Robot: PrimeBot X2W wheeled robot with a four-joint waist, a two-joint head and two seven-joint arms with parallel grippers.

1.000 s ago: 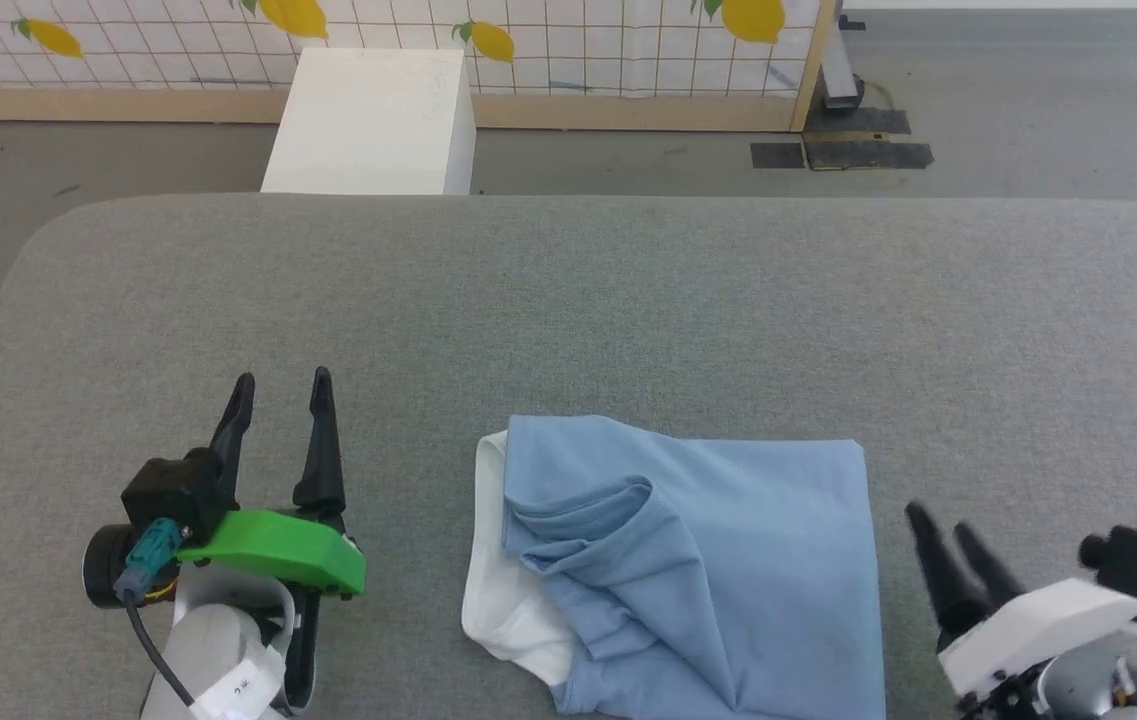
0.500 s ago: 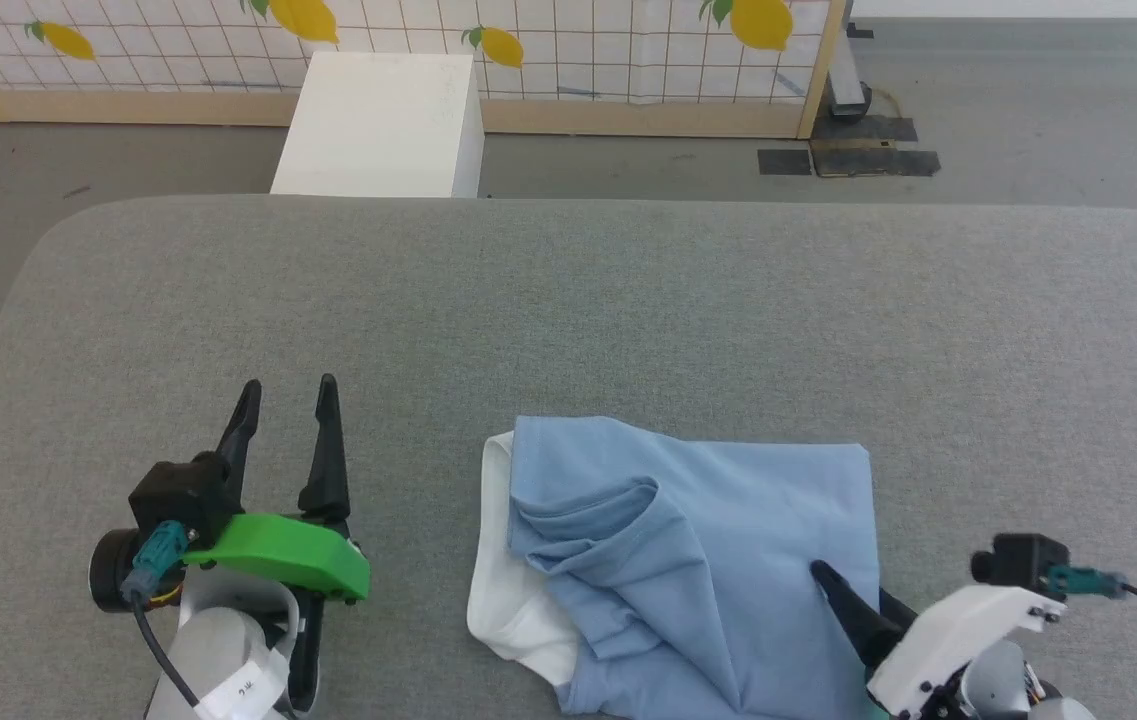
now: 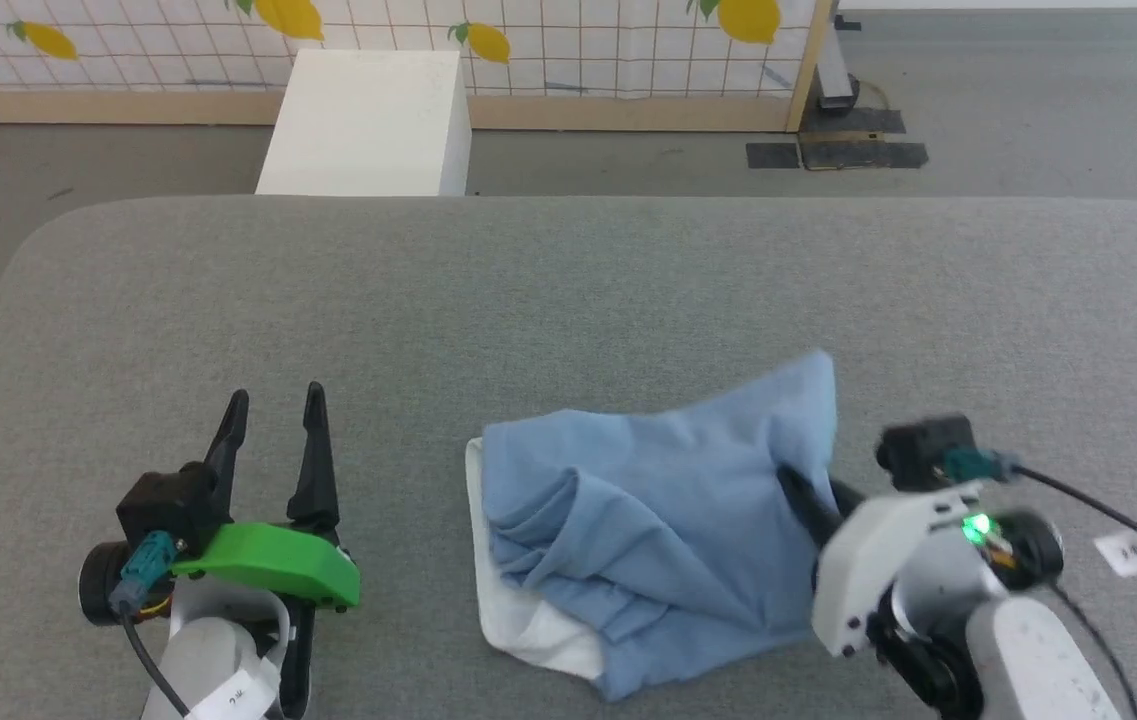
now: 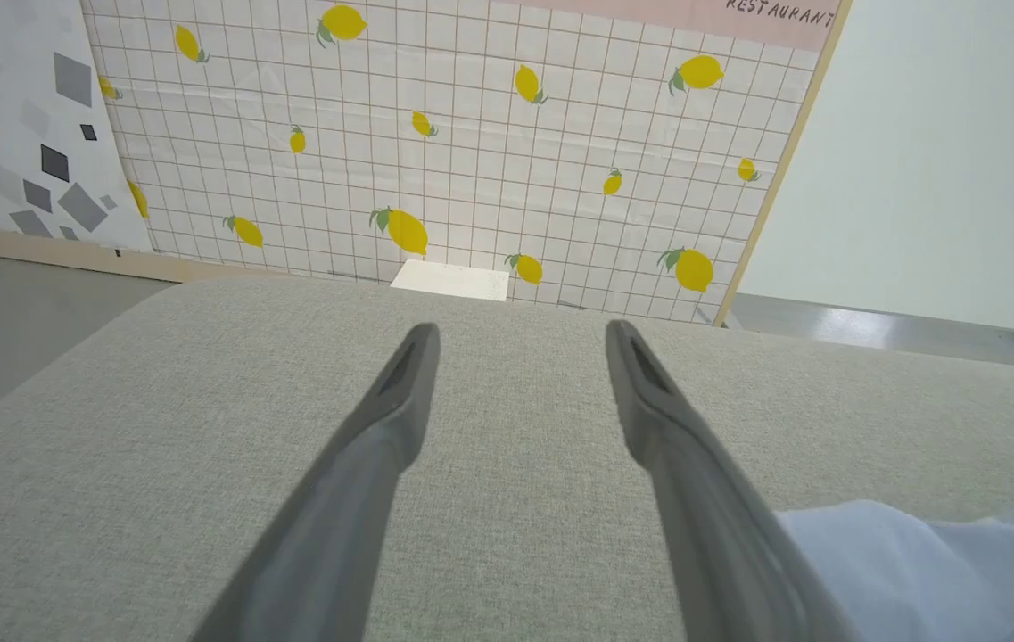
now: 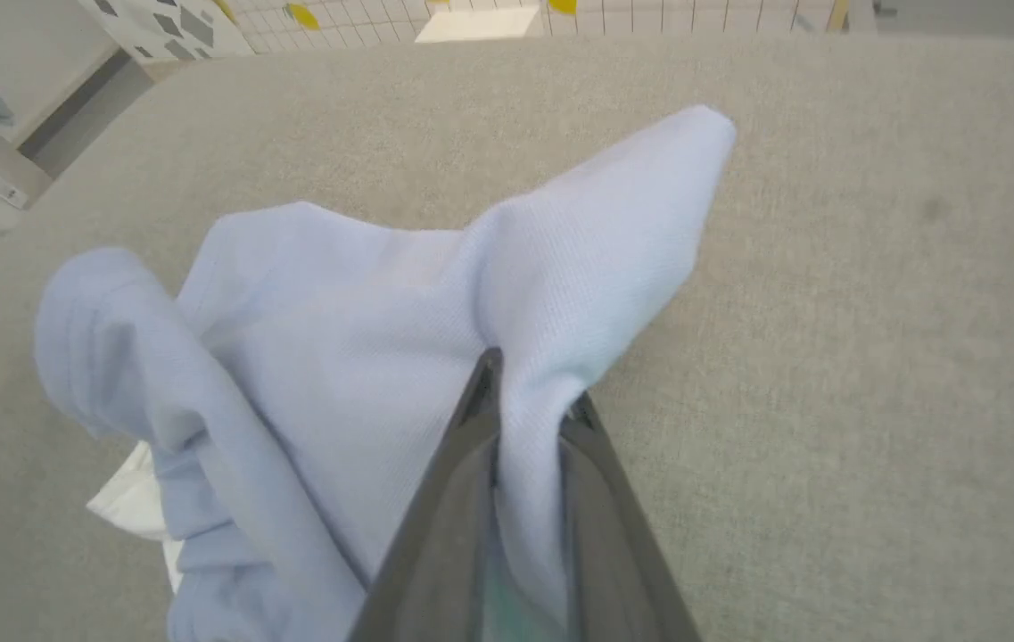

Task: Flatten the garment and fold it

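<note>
The garment [image 3: 648, 520], a light blue knit shirt with a white collar part [image 3: 538, 635] at its lower left, lies bunched on the grey table. My right gripper [image 3: 800, 492] is shut on the garment's right edge and holds that edge lifted, so a blue corner [image 3: 813, 390] stands up. In the right wrist view the fabric [image 5: 435, 321] is pinched between both fingers [image 5: 462, 464], rising to a peak [image 5: 694, 134]. My left gripper [image 3: 273, 405] is held open above the table left of the garment, fingers spread [image 4: 520, 334], with a blue fold [image 4: 917, 553] at its lower right.
The grey padded table [image 3: 568, 290] stretches far behind and to both sides of the garment. Beyond its far edge stands a white box [image 3: 363, 125] on the floor, before a lemon-patterned tiled panel [image 3: 548, 40]. Dark mats [image 3: 838, 150] lie on the floor at the back right.
My right gripper moved left onto the garment's right edge, shut on it and raised it, pulling the flat blue panel into a peak. The left gripper stayed open in place.
</note>
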